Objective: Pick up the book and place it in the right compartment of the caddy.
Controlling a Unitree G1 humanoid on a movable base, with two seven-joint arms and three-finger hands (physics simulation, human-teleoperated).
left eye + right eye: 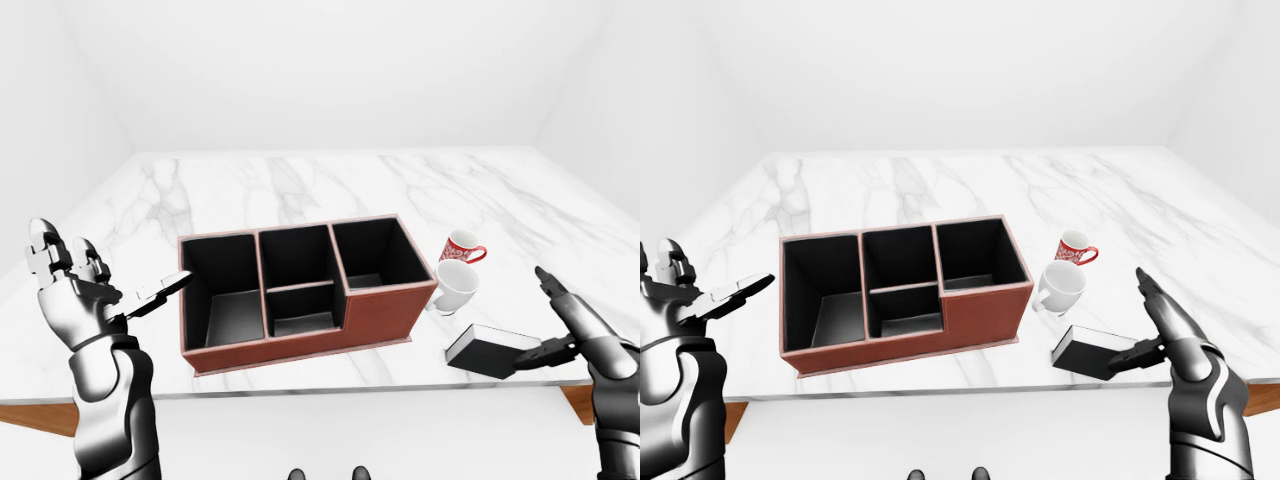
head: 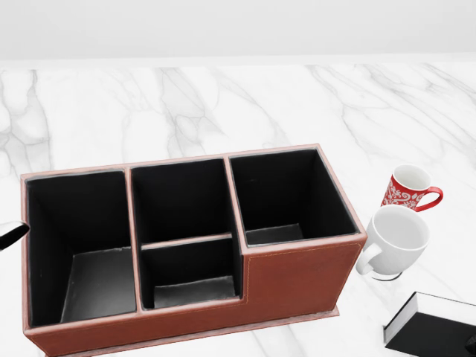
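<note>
Right hand (image 1: 1160, 330) beside book (image 1: 1092, 352)

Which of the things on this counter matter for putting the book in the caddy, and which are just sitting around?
For the job:
book, lying flat near the counter's near edge
caddy, right compartment empty
right hand, open beside the book

Just lying about:
white mug
red patterned mug

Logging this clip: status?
Both hands open, right hand beside book. Book flat on table, ungrasped. Right compartment empty; white mug between.
</note>
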